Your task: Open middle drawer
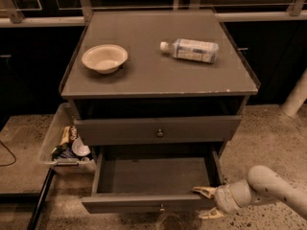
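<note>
Grey flat-fronted middle drawer (pixel 153 175) stands pulled out, 6 o'clock of grey cabinet (pixel 158 75). Pale two-finger gripper (pixel 207 203) at 4 o'clock, fingers spread astride front's rt end. Clear plastic bin (pixel 53 140) crowds 9 o'clock; speckled floor (pixel 268 133) open at 3.

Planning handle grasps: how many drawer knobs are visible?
2: one knob on the upper drawer; another on the open drawer below. The open pincer is at that drawer's right front corner. More may be hidden lower down.

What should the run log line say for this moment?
stage: middle drawer pulled out | gripper: at its front's right end | cabinet top: bowl, bottle lying
</note>
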Robot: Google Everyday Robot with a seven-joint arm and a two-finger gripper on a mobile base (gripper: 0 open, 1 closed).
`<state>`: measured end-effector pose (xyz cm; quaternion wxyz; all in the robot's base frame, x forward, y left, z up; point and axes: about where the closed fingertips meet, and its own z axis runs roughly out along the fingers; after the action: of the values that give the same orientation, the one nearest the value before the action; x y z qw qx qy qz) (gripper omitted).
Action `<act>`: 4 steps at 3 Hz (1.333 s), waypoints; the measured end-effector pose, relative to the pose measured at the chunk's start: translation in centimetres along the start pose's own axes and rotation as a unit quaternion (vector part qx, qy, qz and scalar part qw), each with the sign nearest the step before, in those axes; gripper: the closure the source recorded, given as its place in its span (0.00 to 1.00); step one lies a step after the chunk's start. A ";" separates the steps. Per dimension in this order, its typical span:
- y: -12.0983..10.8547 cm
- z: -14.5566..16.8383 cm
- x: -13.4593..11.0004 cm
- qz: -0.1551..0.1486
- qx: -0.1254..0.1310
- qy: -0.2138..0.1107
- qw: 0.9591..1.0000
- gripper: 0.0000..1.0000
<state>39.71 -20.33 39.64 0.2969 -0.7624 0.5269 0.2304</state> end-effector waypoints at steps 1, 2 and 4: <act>0.2 -0.1 -0.1 0.000 -0.002 0.001 1.000 0.82; 0.8 -0.3 -0.3 0.000 -0.003 0.002 1.000 1.00; 0.5 0.0 -0.1 0.005 -0.005 -0.003 1.000 0.00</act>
<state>39.24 -20.39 39.66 0.2932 -0.7606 0.5285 0.2372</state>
